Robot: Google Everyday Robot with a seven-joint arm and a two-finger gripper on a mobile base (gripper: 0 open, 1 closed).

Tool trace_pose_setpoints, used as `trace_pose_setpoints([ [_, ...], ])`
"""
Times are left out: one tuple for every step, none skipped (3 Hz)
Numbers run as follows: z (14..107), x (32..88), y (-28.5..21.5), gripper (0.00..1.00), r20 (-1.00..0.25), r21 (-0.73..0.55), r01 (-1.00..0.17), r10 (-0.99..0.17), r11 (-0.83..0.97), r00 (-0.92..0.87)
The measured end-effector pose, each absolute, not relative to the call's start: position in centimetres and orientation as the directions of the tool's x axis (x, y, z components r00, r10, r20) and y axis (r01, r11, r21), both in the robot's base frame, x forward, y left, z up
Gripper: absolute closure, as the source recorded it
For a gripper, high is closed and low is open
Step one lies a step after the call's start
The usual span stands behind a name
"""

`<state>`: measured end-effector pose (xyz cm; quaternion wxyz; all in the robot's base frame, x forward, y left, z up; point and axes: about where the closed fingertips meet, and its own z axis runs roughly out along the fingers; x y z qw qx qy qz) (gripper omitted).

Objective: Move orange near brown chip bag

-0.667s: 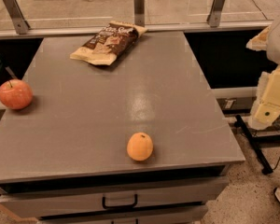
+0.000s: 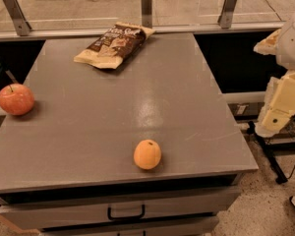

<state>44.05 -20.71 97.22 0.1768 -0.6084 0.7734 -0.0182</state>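
Note:
The orange [image 2: 147,154] is small, round and yellow-orange, and it sits on the grey table [image 2: 137,97] near the front edge, just right of centre. The brown chip bag [image 2: 113,45] lies flat at the table's far edge, dark brown with tan ends and white lettering. My gripper [image 2: 281,107] shows as cream-white parts at the right edge of the camera view. It is beside the table, off its right side, far from the orange and from the bag. It holds nothing that I can see.
A red-pink apple [image 2: 15,99] sits at the table's left edge. A rail with metal posts [image 2: 146,6] runs behind the table. A drawer with a black handle [image 2: 126,213] is below the front edge. A dark stand leg [image 2: 268,156] is on the floor at the right.

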Motion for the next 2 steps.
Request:
trace_pose_setpoints([
  [95.1,44.4,-16.9,0.0,-0.345,-0.216,-0.957,-0.932,0.196,-0.113],
  [92.4,44.1,-12.0,0.0,-0.435,-0.161,-0.981,-0.9,0.113,-0.032],
])
